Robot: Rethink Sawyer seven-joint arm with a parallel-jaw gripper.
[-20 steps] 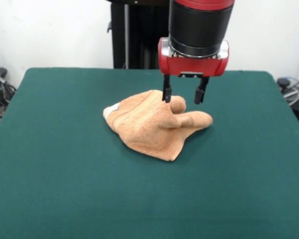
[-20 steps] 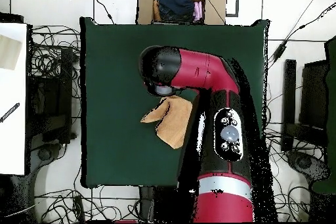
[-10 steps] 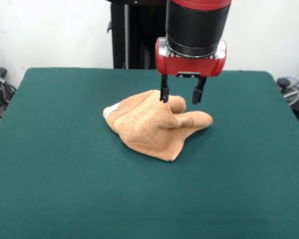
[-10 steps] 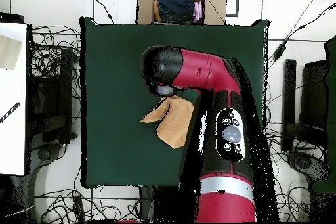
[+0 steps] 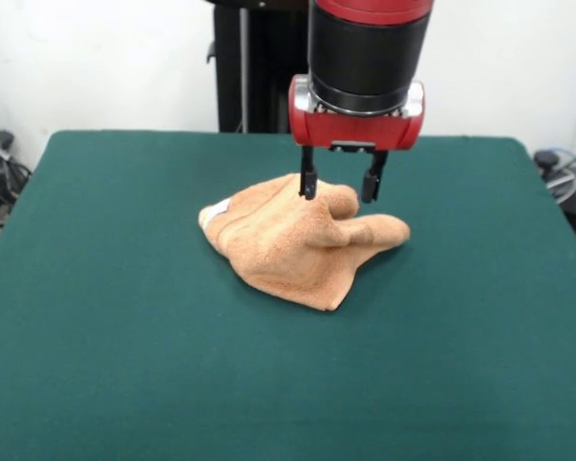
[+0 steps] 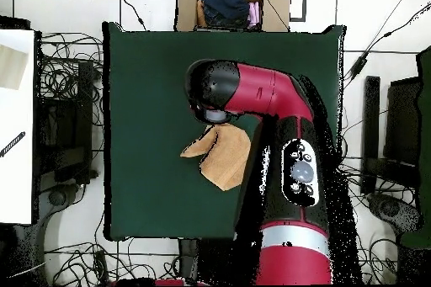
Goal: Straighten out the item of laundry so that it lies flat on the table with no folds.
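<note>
Peach-orange towel [image 5: 302,240] crumpled near the middle of the green table [image 5: 106,346], a little toward the far side in the front view. Bunched into soft humps, with several folds; not flat. One rounded lobe reaching out to the right, a pointed corner hanging toward the near edge, and a small white label [image 5: 221,206] showing at the left tip. Woven border bands visible along the near left side.

Gripper [image 5: 339,186] poised high over the near edge of the towel, below the red wrist housing and black cylinder of the arm [image 5: 365,48]. Jaws spread apart, with clear space between the two dark fingers [image 5: 308,181]. Left fingertip well above the cloth, not touching. Right fingertip also well above the cloth. Nothing pinched.

From overhead, towel [image 6: 221,156] seen as a rough folded wedge near the table's centre [image 6: 143,82], its upper edge tucked beneath the black and red head of the arm [image 6: 252,90], which covers the gripper itself. Arm running from the bottom of the view up across the right part of the table.

Beyond the table's far edge overhead, an open cardboard box [image 6: 231,4] with dark clothing inside. Cables strewn over the floor on both sides.
</note>
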